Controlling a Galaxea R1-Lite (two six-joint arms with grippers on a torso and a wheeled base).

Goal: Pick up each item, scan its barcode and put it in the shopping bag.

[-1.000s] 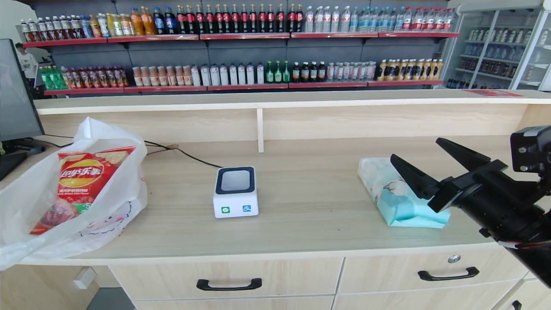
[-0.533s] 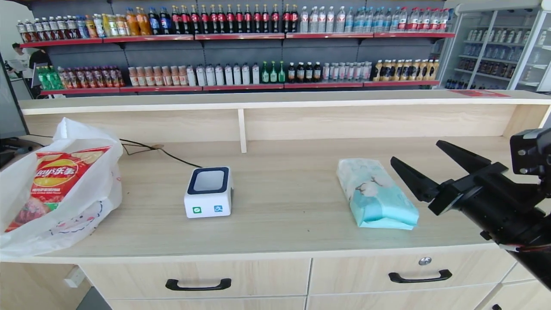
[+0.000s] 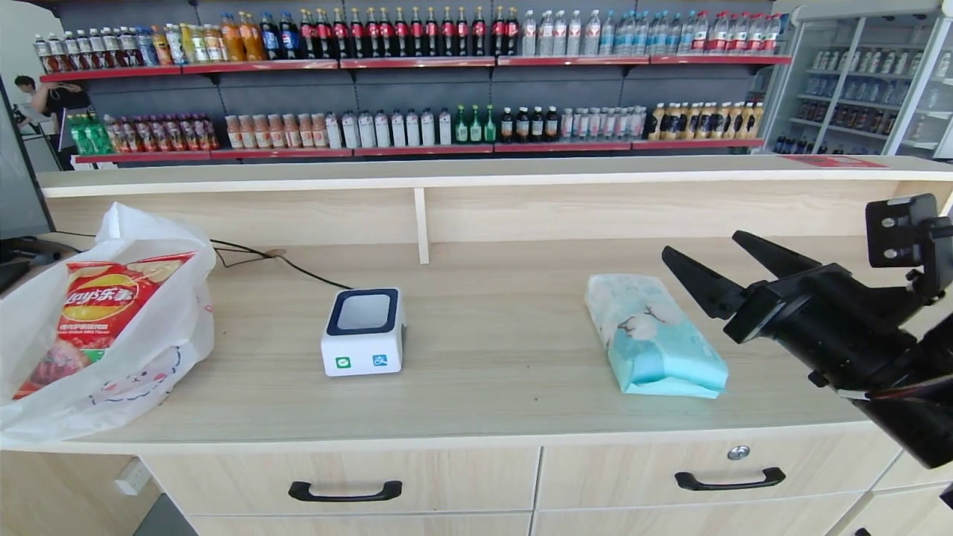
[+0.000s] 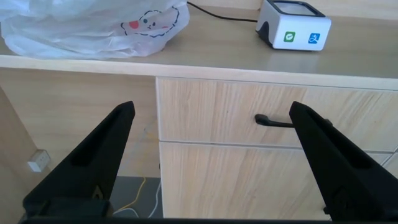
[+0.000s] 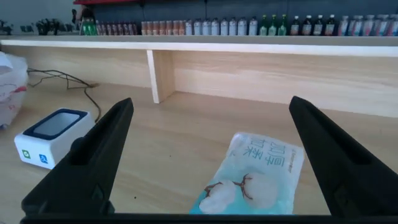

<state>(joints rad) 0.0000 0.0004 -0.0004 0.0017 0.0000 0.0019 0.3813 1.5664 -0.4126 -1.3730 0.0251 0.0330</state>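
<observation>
Bright even light, bowed edges

The shopping bag (image 3: 160,357) lies at the left end of the tabletop (image 3: 506,372), with a chip packet (image 3: 97,313) inside it. The scanner (image 3: 364,331) stands right of the bag, well apart from it. Its cable (image 3: 298,268) runs back and to the left. The tissue pack (image 3: 651,339) lies flat, well right of the scanner. The right end effector (image 3: 701,246) is just right of the pack, above the tabletop. The left end effector (image 4: 211,109) is a little above tabletop height, in front of the tabletop edge. A raised ledge (image 3: 476,175) runs behind the tabletop, with bottle shelves (image 3: 417,67) beyond.
</observation>
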